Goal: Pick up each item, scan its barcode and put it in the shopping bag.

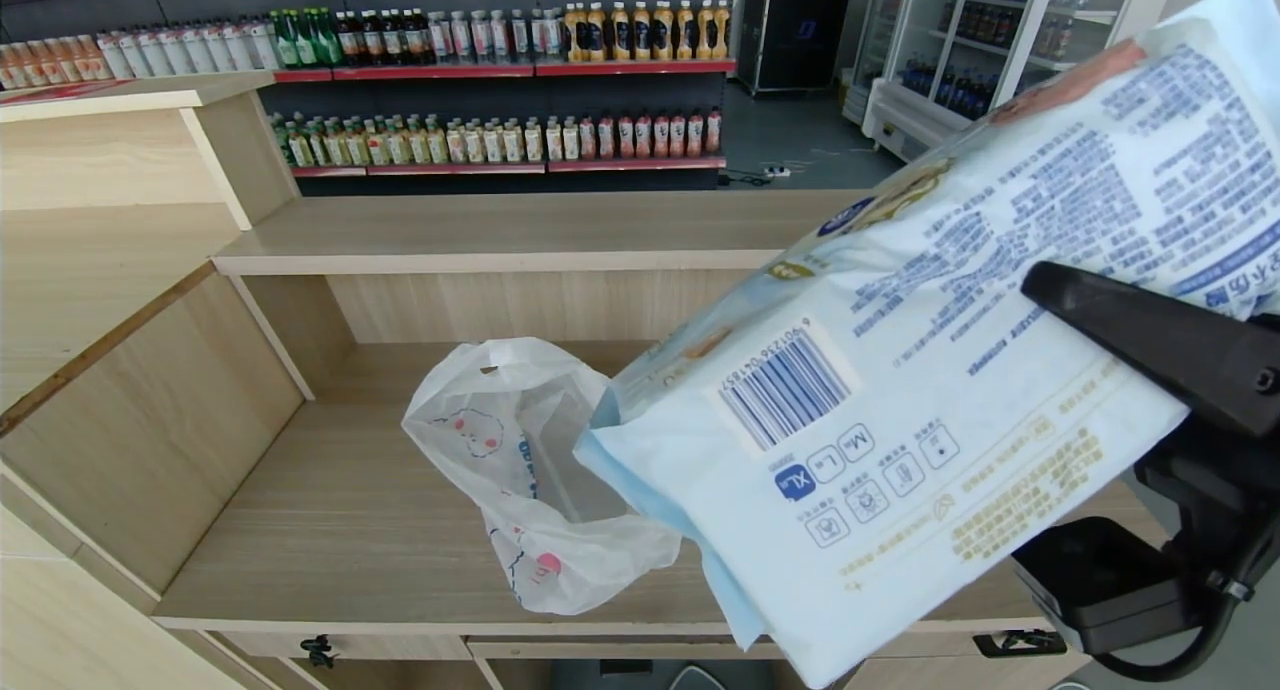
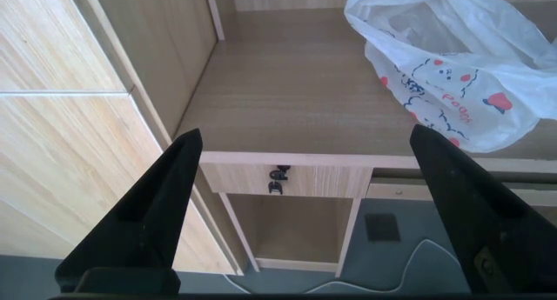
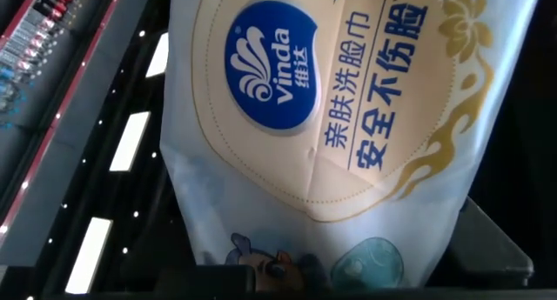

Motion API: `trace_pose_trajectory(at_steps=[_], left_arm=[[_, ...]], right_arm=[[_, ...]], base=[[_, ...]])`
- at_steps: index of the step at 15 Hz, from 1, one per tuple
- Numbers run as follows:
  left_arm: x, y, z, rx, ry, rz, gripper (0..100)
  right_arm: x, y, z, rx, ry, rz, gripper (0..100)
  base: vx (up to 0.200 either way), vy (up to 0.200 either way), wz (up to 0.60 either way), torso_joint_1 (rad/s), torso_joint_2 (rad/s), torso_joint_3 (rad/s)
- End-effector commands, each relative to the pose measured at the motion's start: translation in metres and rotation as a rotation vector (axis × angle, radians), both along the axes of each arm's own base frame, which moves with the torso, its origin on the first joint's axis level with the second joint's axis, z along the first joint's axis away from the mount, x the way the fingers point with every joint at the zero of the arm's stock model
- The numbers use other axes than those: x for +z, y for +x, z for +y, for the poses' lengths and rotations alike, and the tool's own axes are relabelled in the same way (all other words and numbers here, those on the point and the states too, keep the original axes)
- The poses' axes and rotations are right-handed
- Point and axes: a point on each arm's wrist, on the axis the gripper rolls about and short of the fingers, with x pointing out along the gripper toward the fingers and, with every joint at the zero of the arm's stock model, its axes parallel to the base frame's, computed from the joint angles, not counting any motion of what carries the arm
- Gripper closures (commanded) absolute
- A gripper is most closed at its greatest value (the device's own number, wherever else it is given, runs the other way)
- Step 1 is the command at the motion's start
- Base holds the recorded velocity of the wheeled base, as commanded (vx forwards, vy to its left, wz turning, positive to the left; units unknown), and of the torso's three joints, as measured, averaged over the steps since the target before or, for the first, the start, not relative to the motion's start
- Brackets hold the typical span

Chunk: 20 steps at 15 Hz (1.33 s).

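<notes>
**A:** That big soft white pack [image 1: 950,390] is right up near the head cam. The right gripper [image 1: 1030,420] is clamped on one end of it, one finger over the top face and one underneath. The rest of the pack sticks out away from the gripper, sloping down to its left. The barcode [image 1: 785,388] is on the upturned face, well clear of the fingers, out near the free end.

**B:** Looks like the scan step to me. I'd keep that face flat and the film uncreased across the bars. A soft pack held by one end probably sags.

**A:** The shopping bag [image 1: 530,470] is below the gripper and off to its left, slumped on the counter [image 1: 300,530].

**B:** The left gripper [image 2: 306,135] hangs wide open with nothing in it, over the counter's front edge. The bag is just beyond it, toward the right. It might be worth propping the bag mouth open with it, since that pack looks wide for such a floppy opening.
</notes>
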Motion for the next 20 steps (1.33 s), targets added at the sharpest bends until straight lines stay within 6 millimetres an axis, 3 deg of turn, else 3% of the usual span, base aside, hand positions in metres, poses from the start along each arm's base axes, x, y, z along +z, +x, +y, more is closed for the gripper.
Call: trace_pose_trajectory(at_steps=[1,12,13,15,17,19,20], left_arm=[[0.0,0.0,0.0,0.0,0.0,0.0,0],[0.0,0.0,0.0,0.001,0.0,-0.001,0],[0.0,0.0,0.0,0.001,0.0,-0.001,0],[0.0,0.0,0.0,0.001,0.0,-0.001,0],[0.0,0.0,0.0,0.0,0.001,0.0,0],[0.0,0.0,0.0,0.0,0.001,0.0,0],[0.0,0.0,0.0,0.001,0.001,0.0,0]], right_arm=[[0.005,-0.006,-0.003,0.002,0.012,-0.022,100],[0.009,-0.011,-0.006,0.023,0.017,-0.01,100],[0.011,-0.009,-0.008,0.038,0.038,0.062,100],[0.024,0.002,-0.014,0.009,0.243,0.34,100],[0.008,0.019,-0.033,-0.149,0.601,0.804,100],[-0.012,0.03,-0.05,-0.2,0.742,1.18,100],[-0.013,0.03,-0.068,-0.224,0.825,1.243,100]], base=[[0.0,0.0,0.0,0.0,0.0,0.0],[0.0,0.0,0.0,0.0,0.0,0.0],[0.0,0.0,0.0,0.0,0.0,0.0],[0.0,0.0,0.0,0.0,0.0,0.0],[0.0,0.0,0.0,0.0,0.0,0.0],[0.0,0.0,0.0,0.0,0.0,0.0],[0.0,0.0,0.0,0.0,0.0,0.0]])
